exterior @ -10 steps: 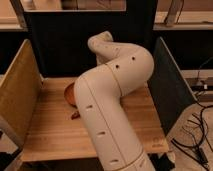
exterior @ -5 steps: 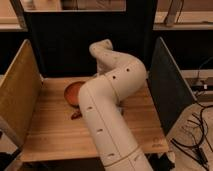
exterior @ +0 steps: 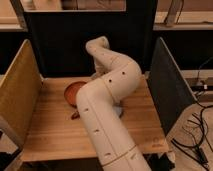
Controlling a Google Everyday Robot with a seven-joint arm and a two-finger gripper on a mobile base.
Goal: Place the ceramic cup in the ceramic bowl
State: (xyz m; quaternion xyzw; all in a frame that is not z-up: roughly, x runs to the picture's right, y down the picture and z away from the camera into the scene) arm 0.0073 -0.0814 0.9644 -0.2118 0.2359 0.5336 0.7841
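Note:
The ceramic bowl (exterior: 73,92), round, glossy and orange-brown, sits on the wooden table (exterior: 50,130) at the back left. My large white arm (exterior: 105,110) bends over the table's middle and hides the bowl's right edge. The gripper (exterior: 95,76) hangs behind the arm's forearm, just beyond the bowl's far right side, and is mostly hidden. A pale rounded thing (exterior: 118,110) peeks out from under the arm on the right; I cannot tell whether it is the ceramic cup.
A small dark reddish elongated item (exterior: 75,115) lies in front of the bowl. A tan panel (exterior: 17,95) walls the left side, a dark panel (exterior: 167,90) the right, a black panel the back. Cables (exterior: 197,135) lie on the floor at right.
The arm's lower link has shifted to the right and more of the bowl now shows. The bowl has not moved.

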